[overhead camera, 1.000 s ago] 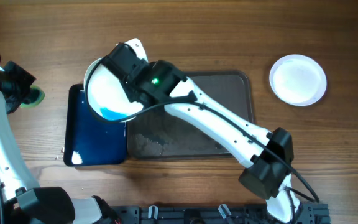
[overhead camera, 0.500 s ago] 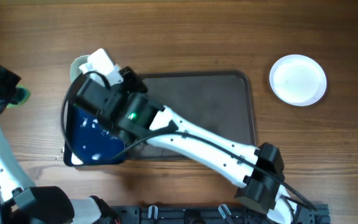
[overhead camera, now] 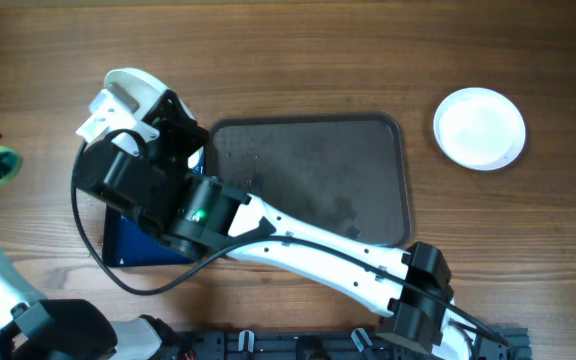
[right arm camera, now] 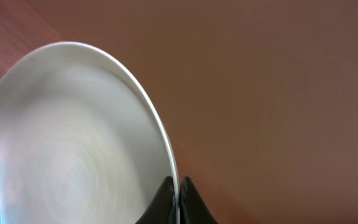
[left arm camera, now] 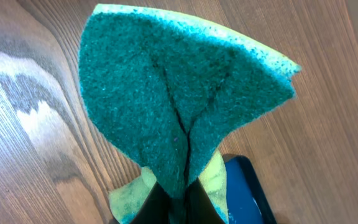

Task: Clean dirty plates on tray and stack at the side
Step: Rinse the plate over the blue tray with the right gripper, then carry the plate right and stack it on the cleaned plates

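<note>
Over at the far left of the bench (overhead camera: 298,50), I am watching my right arm spanning the scene from the near right. Its right fingers (right arm camera: 165,200) are pinching the rim of a plate (right arm camera: 73,149). On the right wrist feed they are sitting narrow, with only the thin rim between them. The plate is standing tipped up on edge instead of lying flat. A small blue-teal smear is showing on its face at the bottom left corner of that feed.

From overhead, this plate (overhead camera: 133,85) is hanging just beyond the far left corner of the dark grey tray (overhead camera: 368,170). It is over the far end of the blue tray (overhead camera: 128,245), which the arm is mostly covering. The plate is lifted clear of everything beneath it.

The dark grey tray is lying mid-bench, with faint pale smudges showing on its floor. A second plate (overhead camera: 480,128), plain white, is resting flat on the wood well apart to the tray's right.

At the left edge, my left fingers (left arm camera: 157,208) are clamping a folded sponge (left arm camera: 179,93), its teal scouring side facing the camera and yellow-green foam showing at the base. Overhead, the sponge (overhead camera: 6,165) is sitting well left of the held plate.
</note>
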Robot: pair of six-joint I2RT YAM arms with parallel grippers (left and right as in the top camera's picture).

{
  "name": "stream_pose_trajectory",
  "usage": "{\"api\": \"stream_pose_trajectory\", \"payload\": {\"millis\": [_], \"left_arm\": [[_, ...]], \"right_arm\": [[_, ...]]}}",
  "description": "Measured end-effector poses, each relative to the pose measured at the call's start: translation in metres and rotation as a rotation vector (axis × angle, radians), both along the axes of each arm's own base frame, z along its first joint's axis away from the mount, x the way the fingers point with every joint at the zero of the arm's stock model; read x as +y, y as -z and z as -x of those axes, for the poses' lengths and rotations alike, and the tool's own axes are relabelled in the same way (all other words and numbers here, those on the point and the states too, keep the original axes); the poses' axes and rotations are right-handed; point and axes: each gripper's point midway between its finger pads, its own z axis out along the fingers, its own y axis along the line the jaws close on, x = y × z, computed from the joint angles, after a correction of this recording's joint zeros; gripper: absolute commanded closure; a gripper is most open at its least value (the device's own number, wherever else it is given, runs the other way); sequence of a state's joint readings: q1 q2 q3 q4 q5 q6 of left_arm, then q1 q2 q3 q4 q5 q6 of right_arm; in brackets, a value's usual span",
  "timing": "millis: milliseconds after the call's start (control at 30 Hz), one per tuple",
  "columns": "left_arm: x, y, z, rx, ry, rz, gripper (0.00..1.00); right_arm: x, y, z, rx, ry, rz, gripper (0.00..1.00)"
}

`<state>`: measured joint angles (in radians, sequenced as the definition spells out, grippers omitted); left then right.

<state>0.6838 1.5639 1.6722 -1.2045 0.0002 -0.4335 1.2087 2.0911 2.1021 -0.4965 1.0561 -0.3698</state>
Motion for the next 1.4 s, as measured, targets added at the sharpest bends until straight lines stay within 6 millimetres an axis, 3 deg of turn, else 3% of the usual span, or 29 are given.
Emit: {"api": "stream_pose_trajectory", "payload": {"millis": [167, 433, 1033, 1100, 1233, 1300, 1400], "left_arm": [[0.000, 0.000, 0.000, -0.009, -0.002, 0.011, 0.96], [-0.001, 0.000, 0.000, -0.011, -0.010, 0.020, 0.96], [-0.002, 0.001, 0.001, -0.009, -0.010, 0.022, 0.96], [-0.002, 0.001, 0.001, -0.008, -0.011, 0.023, 0.96], [-0.005, 0.003, 0.003, 0.002, -0.009, 0.035, 0.96], [-0.006, 0.003, 0.003, 0.002, -0.008, 0.040, 0.96], [-0.008, 0.003, 0.002, 0.003, -0.002, 0.042, 0.96]], "right_arm": [[0.012, -0.016, 0.008, -0.067, -0.056, 0.125, 0.95], [0.016, -0.017, 0.014, -0.093, -0.101, 0.292, 0.95], [0.015, -0.021, 0.013, -0.105, -0.086, 0.280, 0.95], [0.010, -0.015, 0.014, -0.077, -0.056, 0.218, 0.95], [-0.001, 0.016, 0.019, 0.044, -0.025, 0.108, 0.95], [-0.006, 0.053, 0.024, 0.234, -0.020, -0.045, 0.95], [-0.010, 0.091, 0.024, 0.482, 0.015, -0.244, 0.96]]}}
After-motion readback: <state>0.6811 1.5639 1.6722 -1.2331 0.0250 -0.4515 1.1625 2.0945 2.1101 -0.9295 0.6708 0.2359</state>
